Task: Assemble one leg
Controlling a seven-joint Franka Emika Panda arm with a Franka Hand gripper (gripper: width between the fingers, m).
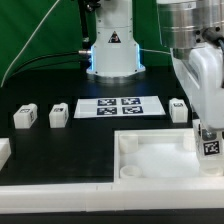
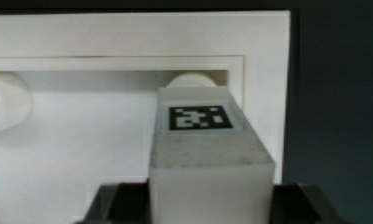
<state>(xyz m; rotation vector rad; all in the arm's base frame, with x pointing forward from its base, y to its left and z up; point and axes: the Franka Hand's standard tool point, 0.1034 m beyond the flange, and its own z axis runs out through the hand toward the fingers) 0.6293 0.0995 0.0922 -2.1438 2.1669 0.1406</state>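
You have the leg (image 1: pixel 209 146) pinched in the gripper (image 1: pixel 206 136) at the exterior view's right. The arm comes down from above, and the block hangs upright below it with its black-and-white tag (image 1: pixel 211 149) facing the camera. In the wrist view the dark fingers (image 2: pixel 122 206) sit on either side of the leg (image 2: pixel 204 150), pressed against its flanks. The white block fills the gap between them, and its tag (image 2: pixel 197 118) lies on the face turned towards the lens.

The one tray-like part on the table (image 1: pixel 60 150) is the large white panel (image 1: pixel 150 165), lying flat at the front with its raised rim running round a shallow recess. The leg is over the panel's end at the exterior view's right, inside the line of the rim. In the wrist view its far tip sits in front of a round post (image 2: pixel 193 76) close to the inner corner of the rim (image 2: pixel 147 40), covering part of it. You cannot tell from either view whether the tip touches the panel or only hangs above it. A second round post (image 2: pixel 5 100) shows along the same side of the recess, cut off by the frame's edge.

Behind the panel lies the marker board (image 1: pixel 120 106). One small white block (image 1: pixel 178 108) is just beside it towards the exterior view's right. Two more blocks (image 1: pixel 57 115) (image 1: pixel 23 117) stand apart towards the left.
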